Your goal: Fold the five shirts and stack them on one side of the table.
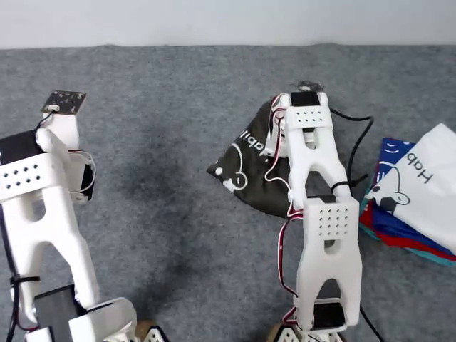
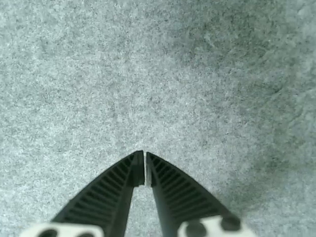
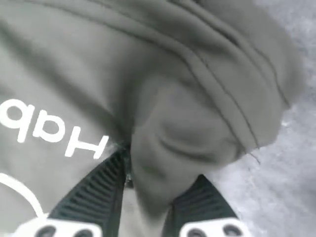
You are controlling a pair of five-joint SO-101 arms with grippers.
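Note:
A dark grey shirt (image 1: 246,167) with white print lies bunched on the grey table, partly under the right arm (image 1: 313,149). In the right wrist view, my right gripper (image 3: 148,185) is shut on a thick fold of this dark shirt (image 3: 187,113), and the cloth bulges between the black fingers (image 3: 94,192). My left gripper (image 2: 144,170) is shut with nothing in it, its tips touching well above the bare grey surface (image 2: 158,74). The left arm (image 1: 43,185) stands at the table's left side, away from the shirts.
A stack of folded shirts (image 1: 413,196) sits at the right edge, a white one (image 1: 431,178) on top of blue (image 1: 388,217), red and teal ones. A black cable (image 1: 356,146) runs from the right arm toward the stack. The grey table (image 1: 157,142) stretches between the arms.

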